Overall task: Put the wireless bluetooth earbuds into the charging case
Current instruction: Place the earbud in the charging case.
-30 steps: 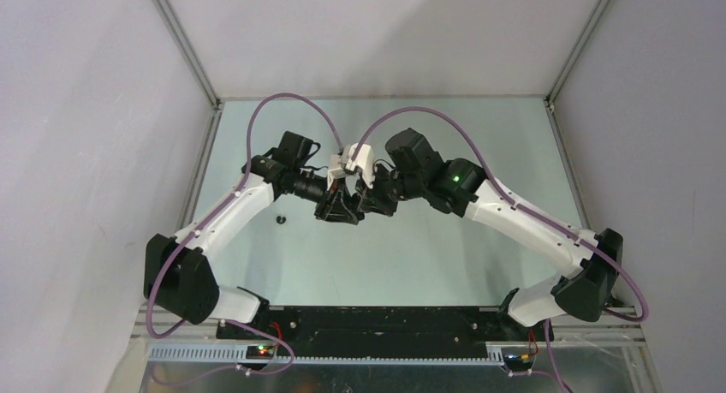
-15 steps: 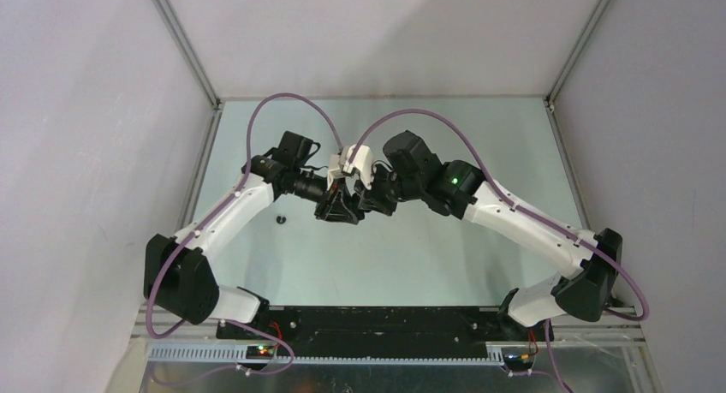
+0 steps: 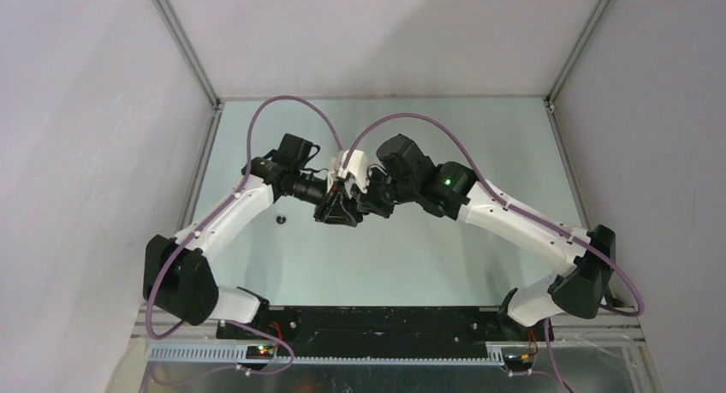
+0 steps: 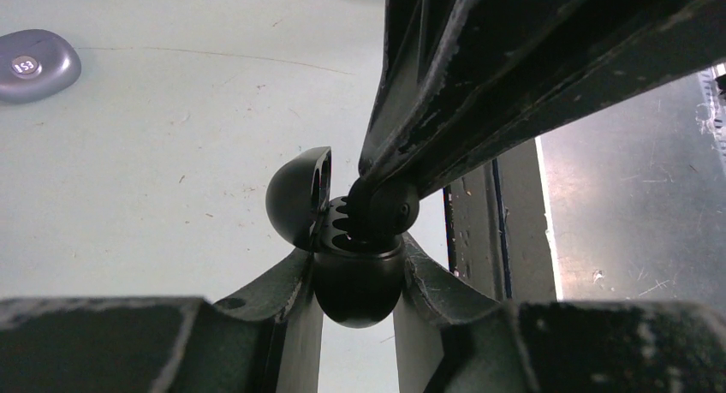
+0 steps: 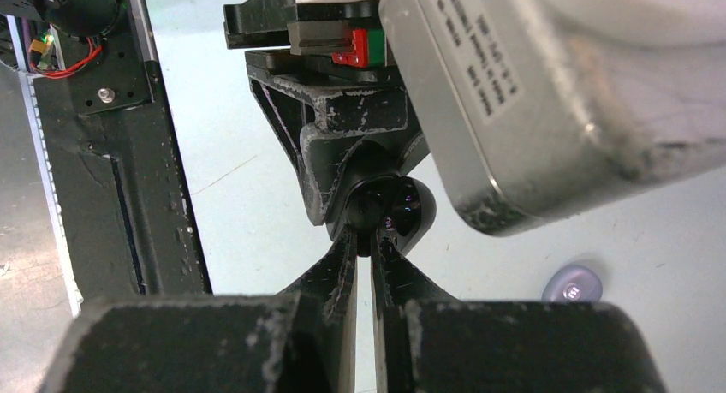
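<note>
My left gripper [image 4: 358, 264] is shut on the base of a glossy black charging case [image 4: 358, 294], held off the table with its lid [image 4: 295, 192] hinged open to the left. My right gripper [image 5: 371, 235] reaches in from the other side, shut on a tiny black earbud [image 5: 368, 206]. The earbud [image 4: 389, 206] sits at the case's open mouth, touching its rim. In the top view the left gripper [image 3: 338, 209] and the right gripper [image 3: 370, 203] meet tip to tip over the middle of the table.
A pale purple rounded case [image 4: 34, 63], shut, lies on the table beyond the grippers and shows again in the right wrist view [image 5: 572, 283]. A small black item [image 3: 280, 219] lies on the table left of the left gripper. The black base rail [image 5: 154, 205] runs along the near edge.
The right arm has shifted slightly left, bringing its wrist closer over the left gripper. The left arm has stayed in place.
</note>
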